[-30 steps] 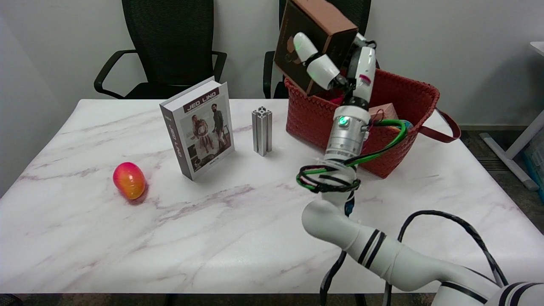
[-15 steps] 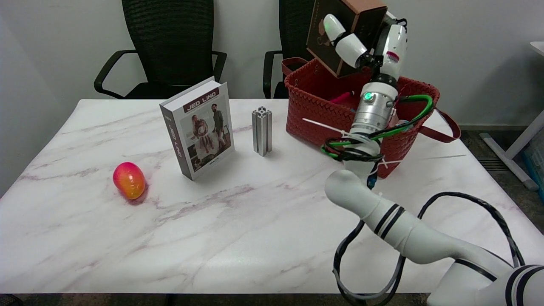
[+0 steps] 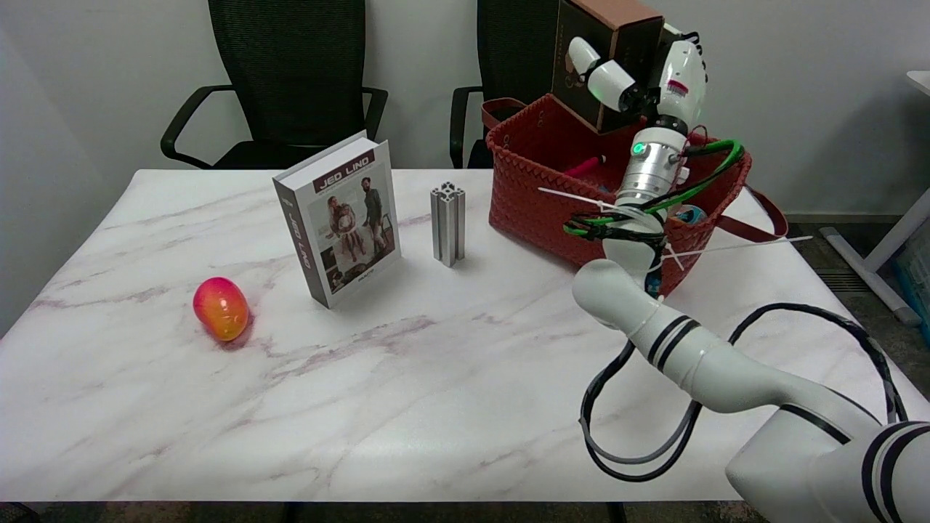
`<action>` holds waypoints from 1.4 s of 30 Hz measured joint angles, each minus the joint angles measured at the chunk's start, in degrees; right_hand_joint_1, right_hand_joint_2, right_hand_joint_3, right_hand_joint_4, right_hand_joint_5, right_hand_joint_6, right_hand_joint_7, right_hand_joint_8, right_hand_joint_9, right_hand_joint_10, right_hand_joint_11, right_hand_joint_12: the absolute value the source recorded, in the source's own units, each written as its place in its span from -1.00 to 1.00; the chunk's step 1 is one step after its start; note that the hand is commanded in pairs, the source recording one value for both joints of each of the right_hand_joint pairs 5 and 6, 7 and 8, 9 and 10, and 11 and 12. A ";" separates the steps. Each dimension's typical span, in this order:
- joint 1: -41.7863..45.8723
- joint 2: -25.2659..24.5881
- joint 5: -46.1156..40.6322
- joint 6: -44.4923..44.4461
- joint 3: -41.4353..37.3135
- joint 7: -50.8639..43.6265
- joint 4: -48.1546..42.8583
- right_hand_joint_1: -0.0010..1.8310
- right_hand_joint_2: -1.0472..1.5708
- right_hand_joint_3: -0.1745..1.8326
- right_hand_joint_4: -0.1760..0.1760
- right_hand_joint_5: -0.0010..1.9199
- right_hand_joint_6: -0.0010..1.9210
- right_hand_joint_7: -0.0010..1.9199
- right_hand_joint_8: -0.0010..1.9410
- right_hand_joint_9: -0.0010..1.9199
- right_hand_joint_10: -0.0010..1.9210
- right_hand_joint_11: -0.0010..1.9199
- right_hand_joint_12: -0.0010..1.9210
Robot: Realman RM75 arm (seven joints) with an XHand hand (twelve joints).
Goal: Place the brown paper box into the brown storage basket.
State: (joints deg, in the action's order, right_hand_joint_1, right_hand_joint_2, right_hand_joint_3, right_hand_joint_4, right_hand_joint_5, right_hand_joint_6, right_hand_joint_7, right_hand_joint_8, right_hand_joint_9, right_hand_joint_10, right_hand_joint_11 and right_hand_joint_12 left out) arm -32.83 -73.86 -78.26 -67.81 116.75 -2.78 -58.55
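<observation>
While the right hand (image 3: 639,73) grips the box (image 3: 607,62) from its right side, one white finger (image 3: 607,76) lies across the box's dark front face and the rest of the hand sits behind the box's right edge. The box is held in the air, tilted, with its lighter brown top face turned up and its lower corner hanging over the open mouth of the basket (image 3: 541,207). It is not touching the basket's rim or anything inside that can be made out.

The basket is reddish-brown and woven, and stands on the far right part of the table (image 3: 407,407). A strap handle rises at its far left corner and another droops off its right side. Inside it a pink item (image 3: 585,167) shows near the far wall, and a small bluish item (image 3: 686,214) shows by the right wall; what they are cannot be told. The arm rises from the lower right, crosses in front of the basket's near wall, and carries green and black cables around the wrist.

Left of the basket, apart from it, an aluminium bar (image 3: 447,224) stands upright. Further left a book (image 3: 339,218) stands upright with its cover facing the near side. Well to the near left lies a red-and-orange mango (image 3: 221,308). Two black chairs (image 3: 290,80) stand behind the table's far edge.
</observation>
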 measured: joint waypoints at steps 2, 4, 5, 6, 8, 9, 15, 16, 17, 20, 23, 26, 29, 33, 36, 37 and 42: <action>-0.51 0.12 -0.35 0.79 -0.03 -0.43 1.05 0.26 0.42 -0.52 0.00 0.13 0.13 0.55 0.53 0.32 0.32 0.26 0.26; -1.01 0.25 -0.69 1.63 -0.05 -1.28 2.08 0.26 0.42 -0.53 0.00 0.11 0.11 0.55 0.54 0.34 0.34 0.26 0.26; -1.13 0.28 -0.85 1.98 -0.04 -1.77 2.40 0.27 0.42 -0.53 0.00 0.10 0.10 0.55 0.54 0.34 0.34 0.26 0.26; -1.23 0.32 -0.96 2.32 -0.03 -2.30 2.65 0.27 0.42 -0.53 0.00 0.10 0.10 0.55 0.54 0.35 0.35 0.26 0.26; -1.32 0.39 -1.29 2.99 0.02 -3.51 2.95 0.28 0.42 -0.53 0.00 0.09 0.09 0.55 0.54 0.35 0.35 0.26 0.26; -1.32 0.42 -1.43 3.28 0.04 -4.15 3.00 0.28 0.41 -0.53 0.00 0.09 0.09 0.55 0.53 0.35 0.35 0.26 0.26; -0.84 0.63 -3.38 5.31 0.15 -9.11 2.35 0.30 0.39 -0.51 0.00 0.07 0.07 0.54 0.53 0.34 0.34 0.26 0.26; -0.69 0.66 -3.83 5.64 0.17 -10.04 2.06 0.33 0.38 -0.51 0.00 0.06 0.06 0.54 0.52 0.34 0.34 0.26 0.26; -0.53 0.70 -4.31 5.99 0.19 -10.97 1.72 0.34 0.38 -0.51 0.00 0.05 0.05 0.54 0.52 0.34 0.34 0.26 0.26; -0.06 0.80 -5.66 6.90 0.30 -13.31 0.83 0.32 0.37 -0.52 0.00 0.04 0.04 0.53 0.52 0.34 0.34 0.26 0.26; 0.30 0.89 -7.03 7.67 0.45 -15.35 0.16 0.32 0.37 -0.53 0.00 0.04 0.04 0.53 0.52 0.34 0.34 0.26 0.26; 0.62 0.98 -8.52 8.41 0.65 -17.11 -0.30 0.32 0.37 -0.53 0.00 0.04 0.04 0.53 0.52 0.35 0.35 0.26 0.26; 0.89 1.03 -9.80 9.08 0.85 -18.56 -0.60 0.32 0.37 -0.53 0.00 0.04 0.04 0.54 0.52 0.35 0.35 0.26 0.26; 1.11 1.10 -10.91 9.64 1.02 -19.96 -0.90 0.32 0.38 -0.54 0.00 0.04 0.04 0.54 0.52 0.34 0.34 0.26 0.26; 1.25 1.14 -11.56 9.93 1.11 -20.72 -1.04 0.31 0.35 -0.52 0.00 0.04 0.04 0.52 0.50 0.27 0.27 0.26 0.26; 1.32 1.15 -11.80 10.02 1.16 -20.99 -1.08 0.31 0.31 -0.49 0.00 0.04 0.04 0.51 0.49 0.23 0.23 0.25 0.25; 1.52 1.13 -12.70 9.97 1.28 -21.97 -1.12 0.29 0.22 -0.43 0.00 0.02 0.02 0.48 0.47 0.17 0.17 0.21 0.21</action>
State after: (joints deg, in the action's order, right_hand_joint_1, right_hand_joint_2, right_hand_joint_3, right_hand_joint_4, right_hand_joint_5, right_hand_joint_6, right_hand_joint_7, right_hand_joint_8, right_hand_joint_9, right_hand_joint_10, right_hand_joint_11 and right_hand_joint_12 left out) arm -31.31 -72.73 -90.96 -57.84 118.03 -24.75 -59.67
